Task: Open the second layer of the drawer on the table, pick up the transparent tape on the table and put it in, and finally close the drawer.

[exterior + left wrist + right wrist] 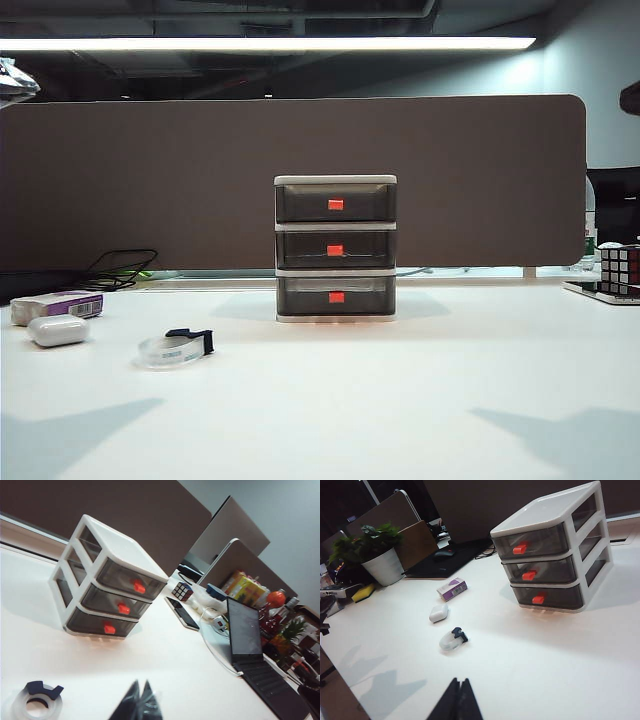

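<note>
The drawer (335,250) stands upright at the middle back of the table (400,400), all three tiers shut. Its second layer (335,248) is the middle smoky tray with a red-orange tab. The transparent tape (175,348), a clear ring with a black end piece, lies flat on the table to the drawer's front left. Only a bit of each arm shows in the exterior view. In the left wrist view my left gripper (141,681) is shut and empty, hovering near the tape (36,705), with the drawer (107,587) farther off. My right gripper (460,679) is shut and empty, well short of the drawer (547,550) and the tape (452,639).
A white rounded case (57,330) and a purple-and-white box (60,304) lie at the table's far left. A Rubik's cube (620,268) sits at the right edge. A brown partition (300,150) runs behind the drawer. A laptop (247,640) stands on the neighbouring desk.
</note>
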Robot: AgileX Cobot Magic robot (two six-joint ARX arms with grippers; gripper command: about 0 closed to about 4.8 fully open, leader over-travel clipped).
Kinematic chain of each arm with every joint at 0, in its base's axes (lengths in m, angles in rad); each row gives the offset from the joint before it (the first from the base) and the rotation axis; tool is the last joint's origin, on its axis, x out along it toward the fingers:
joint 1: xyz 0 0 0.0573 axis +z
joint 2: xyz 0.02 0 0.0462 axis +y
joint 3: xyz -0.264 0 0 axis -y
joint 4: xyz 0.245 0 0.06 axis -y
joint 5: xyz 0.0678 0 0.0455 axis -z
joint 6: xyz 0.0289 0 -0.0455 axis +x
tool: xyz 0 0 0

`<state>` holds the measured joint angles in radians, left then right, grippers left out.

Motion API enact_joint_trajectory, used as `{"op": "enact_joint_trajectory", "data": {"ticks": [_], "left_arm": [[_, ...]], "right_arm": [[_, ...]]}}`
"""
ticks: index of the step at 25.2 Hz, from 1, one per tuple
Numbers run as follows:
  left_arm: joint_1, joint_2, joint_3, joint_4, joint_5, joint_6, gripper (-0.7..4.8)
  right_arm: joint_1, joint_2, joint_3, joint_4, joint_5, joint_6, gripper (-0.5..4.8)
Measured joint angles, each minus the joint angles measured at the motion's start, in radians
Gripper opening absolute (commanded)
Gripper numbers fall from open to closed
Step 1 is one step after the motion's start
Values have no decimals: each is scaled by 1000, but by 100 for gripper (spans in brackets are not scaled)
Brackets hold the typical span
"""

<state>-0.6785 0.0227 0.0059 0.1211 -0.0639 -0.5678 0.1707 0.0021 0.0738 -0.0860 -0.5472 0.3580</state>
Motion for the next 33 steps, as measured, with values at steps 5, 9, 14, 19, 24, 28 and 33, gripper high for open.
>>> {"op": "enact_joint_trajectory", "data": {"ticks": [5,9,14,19,24,28,33], "left_arm": [[-100,106,2,85,-108,88,-3],[-100,242,5,227,-113,109,-2],[-100,609,96,459,-108,176,79],[-100,974,197,647,-97,243,154],[-100,1299,287,793,-130,261,154],[-100,1447,346,875,-150,261,153],[-100,1516,406,896,-95,261,153]], "right_arm": [[28,26,28,-10,50,-3,-5],[28,92,68,-17,51,-24,-5],[39,333,209,10,55,-116,-5],[42,558,271,110,56,-128,-5],[65,760,320,217,51,-138,-5],[91,908,383,237,48,-181,-5],[100,1038,437,253,19,-214,-5]]}}
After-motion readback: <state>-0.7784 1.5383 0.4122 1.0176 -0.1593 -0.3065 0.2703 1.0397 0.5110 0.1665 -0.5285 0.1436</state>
